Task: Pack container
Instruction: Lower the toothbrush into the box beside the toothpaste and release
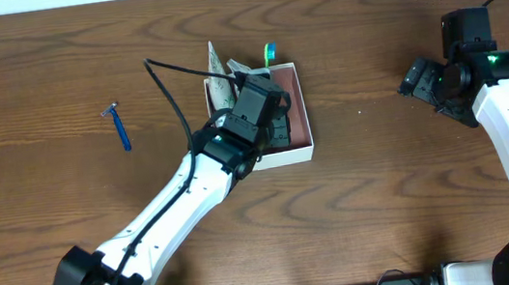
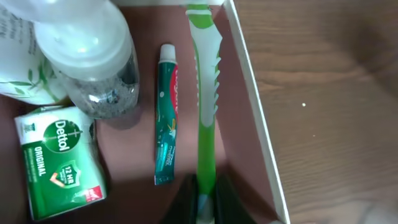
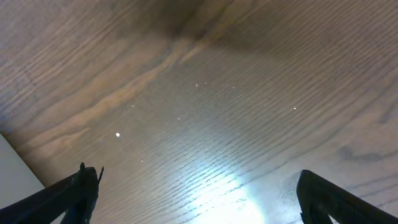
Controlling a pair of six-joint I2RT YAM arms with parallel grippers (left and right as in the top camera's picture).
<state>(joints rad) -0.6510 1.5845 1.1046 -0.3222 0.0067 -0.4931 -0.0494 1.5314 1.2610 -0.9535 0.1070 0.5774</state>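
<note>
The container (image 1: 287, 155), a shallow white-walled box with a reddish-pink floor, sits at the table's middle. In the left wrist view its right wall (image 2: 258, 124) runs beside a green toothbrush (image 2: 206, 93). My left gripper (image 2: 205, 199) is shut on the toothbrush handle, above the box. My left gripper also shows in the overhead view (image 1: 265, 112) over the box, with the brush head (image 1: 270, 53) sticking past the far wall. A toothpaste tube (image 2: 166, 112), a Dettol soap (image 2: 59, 158), a clear bottle (image 2: 99, 62) and a white pouch (image 2: 22, 68) lie inside. My right gripper (image 1: 417, 79) is open and empty, far right.
A blue razor (image 1: 120, 128) lies on the wood table left of the container. The right wrist view shows only bare wood between the right gripper's fingers (image 3: 199, 199).
</note>
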